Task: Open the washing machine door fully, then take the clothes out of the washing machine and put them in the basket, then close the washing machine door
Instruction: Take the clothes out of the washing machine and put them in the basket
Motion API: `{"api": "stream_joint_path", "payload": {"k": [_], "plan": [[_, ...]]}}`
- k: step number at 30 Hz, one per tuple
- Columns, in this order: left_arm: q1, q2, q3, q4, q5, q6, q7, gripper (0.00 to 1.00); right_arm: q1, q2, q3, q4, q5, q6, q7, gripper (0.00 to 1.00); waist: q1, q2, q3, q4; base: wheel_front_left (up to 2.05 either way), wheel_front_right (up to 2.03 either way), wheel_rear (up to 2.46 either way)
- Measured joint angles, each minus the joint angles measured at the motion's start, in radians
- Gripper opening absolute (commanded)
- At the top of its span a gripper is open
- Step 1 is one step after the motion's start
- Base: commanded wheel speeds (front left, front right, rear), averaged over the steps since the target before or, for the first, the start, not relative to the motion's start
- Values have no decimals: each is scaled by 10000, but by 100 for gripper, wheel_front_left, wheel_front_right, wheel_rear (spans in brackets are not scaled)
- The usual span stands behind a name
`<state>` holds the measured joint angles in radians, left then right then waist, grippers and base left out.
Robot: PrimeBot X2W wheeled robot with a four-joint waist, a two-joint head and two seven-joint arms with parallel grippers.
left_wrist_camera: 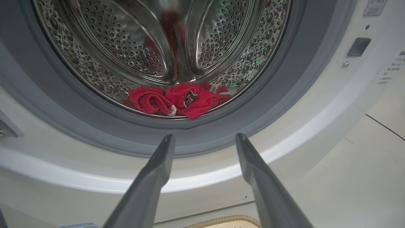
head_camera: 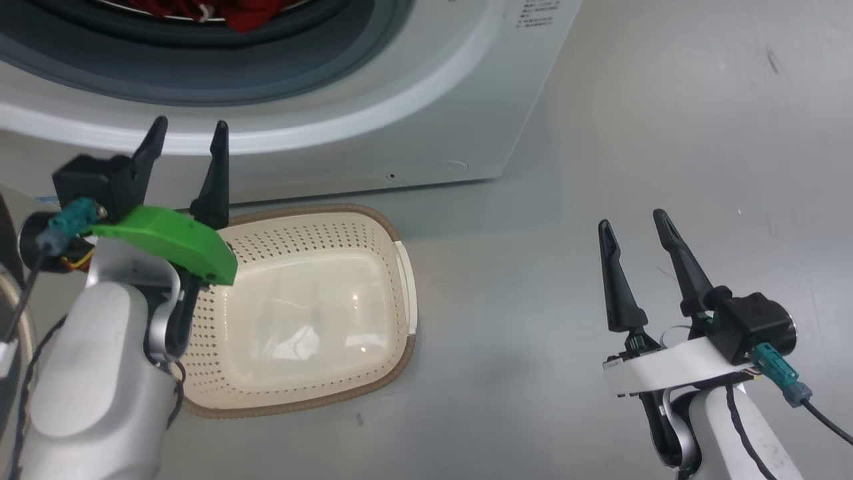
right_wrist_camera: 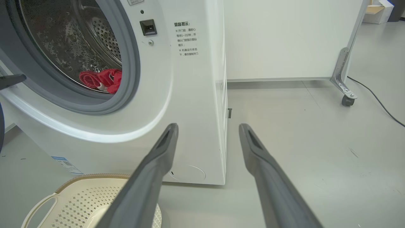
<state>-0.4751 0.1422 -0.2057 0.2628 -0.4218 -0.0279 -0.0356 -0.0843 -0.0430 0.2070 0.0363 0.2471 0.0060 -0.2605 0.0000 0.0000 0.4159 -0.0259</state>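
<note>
The washing machine stands with its round mouth uncovered, and a dark sliver of the washing machine door shows at the left edge of the right wrist view. Red clothes lie at the bottom front of the steel drum. My left gripper is open and empty just below the grey rubber ring, pointing at the clothes. The cream basket sits empty on the floor in front of the machine, under my left arm. To the right, my right gripper hangs open and empty over bare floor.
A white panel on a castor foot stands right of the machine, with a black cable trailing over the grey floor. A cardboard box sits far back right. Open floor lies right of the basket.
</note>
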Motion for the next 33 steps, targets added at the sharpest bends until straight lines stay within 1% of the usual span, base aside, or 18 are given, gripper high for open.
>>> {"api": "stream_joint_path", "payload": {"k": [5, 6, 9, 10, 12, 18, 21, 26, 28, 32, 33], "plan": [[-1150, 267, 12, 282, -316, -272, 1035, 100, -546, -15, 234, -161, 184, -19, 0, 100, 1, 0, 693, -312, 0, 0, 0], [-1394, 355, 10, 339, -355, -320, 1264, 100, -652, -17, 282, -188, 228, -94, 0, 100, 1, 0, 831, -376, 0, 0, 0], [-2095, 612, 10, 554, -445, -464, 1925, 100, -980, -27, 435, -203, 430, -105, 0, 100, 1, 0, 1243, -578, 0, 0, 0], [-2497, 779, 33, 662, -472, -493, 2276, 100, -1167, -25, 539, -203, 596, -188, 0, 100, 1, 0, 1492, -725, 0, 0, 0], [-2883, 989, 48, 786, -508, -560, 2637, 100, -1323, -27, 623, -203, 702, -190, 0, 100, 1, 0, 1709, -887, 0, 0, 0], [-4158, 1501, 119, 872, -502, -654, 3275, 100, -1587, -31, 805, -192, 890, -353, 0, 100, 1, 0, 2202, -1392, 0, 0, 0], [-4657, 1720, 213, 943, -504, -665, 3551, 100, -1679, -29, 978, -161, 1049, -355, 0, 100, 1, 0, 2375, -1633, 0, 0, 0], [-5294, 1965, 408, 1237, -535, -675, 3962, 100, -1823, -29, 1189, -127, 1317, -443, 0, 100, 1, 0, 2596, -1996, 0, 0, 0], [-5488, 2102, 424, 1381, -535, -742, 4169, 100, -1844, -31, 1298, -92, 1386, -443, 0, 100, 1, 0, 2655, -2133, 0, 0, 0], [-5864, 2284, 426, 1699, -639, -744, 4713, 100, -1869, -29, 1434, -59, 1423, -462, 0, 100, 1, 0, 2753, -2391, 0, 0, 0], [-5974, 2318, 416, 1772, -669, -746, 4867, 100, -1887, -29, 1459, -59, 1476, -518, 0, 100, 0, 0, 2778, -2448, 0, 0, 0]]}}
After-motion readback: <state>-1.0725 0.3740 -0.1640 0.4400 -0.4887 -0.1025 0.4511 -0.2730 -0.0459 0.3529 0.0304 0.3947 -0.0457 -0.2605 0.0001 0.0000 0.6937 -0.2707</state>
